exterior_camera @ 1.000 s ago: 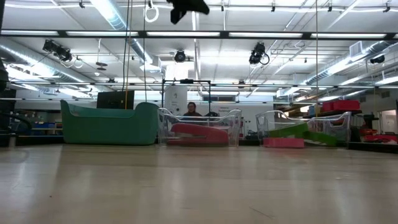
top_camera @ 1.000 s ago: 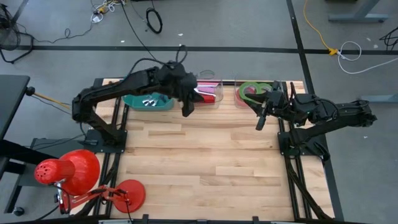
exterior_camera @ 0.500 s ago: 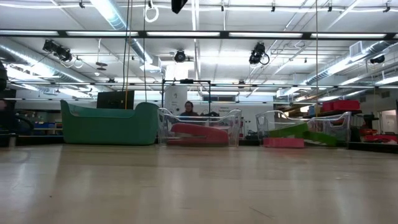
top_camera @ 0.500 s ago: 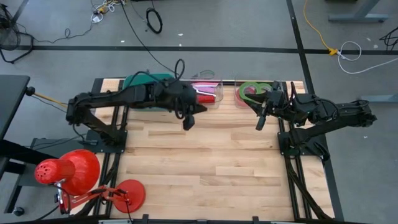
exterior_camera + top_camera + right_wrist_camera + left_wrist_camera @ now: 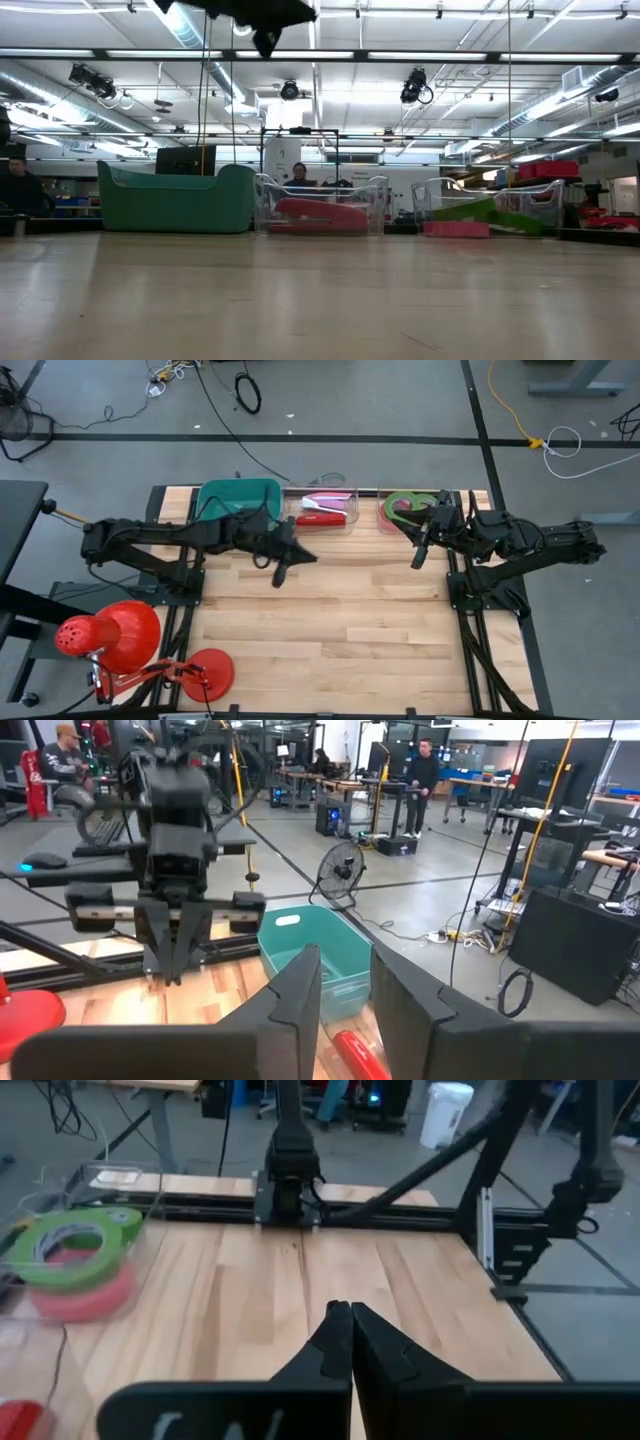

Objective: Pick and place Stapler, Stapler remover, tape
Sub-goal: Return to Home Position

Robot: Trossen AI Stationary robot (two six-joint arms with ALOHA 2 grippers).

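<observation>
Several flat tape rolls (image 5: 405, 507), green lying over red-pink, sit in a clear bin (image 5: 430, 195) just beyond the right gripper (image 5: 417, 563). I judge them light and stiff. The outer face is probably smooth and a little slippery, so the surer hold is across the ring wall, with one finger in the open centre and one outside. A pinch on the flat sides may tilt the roll.

That gripper hangs beside the bin with its fingers parted by a narrow gap. It holds nothing and touches nothing.

Farther along, the left gripper (image 5: 277, 580) hovers above the bare worktop (image 5: 340, 620), well apart from the tape. Its fingers are pressed together and it is empty. Beyond it a red stapler (image 5: 325, 518) lies in a second clear bin, and a teal bin (image 5: 238, 495) stands next to that.
</observation>
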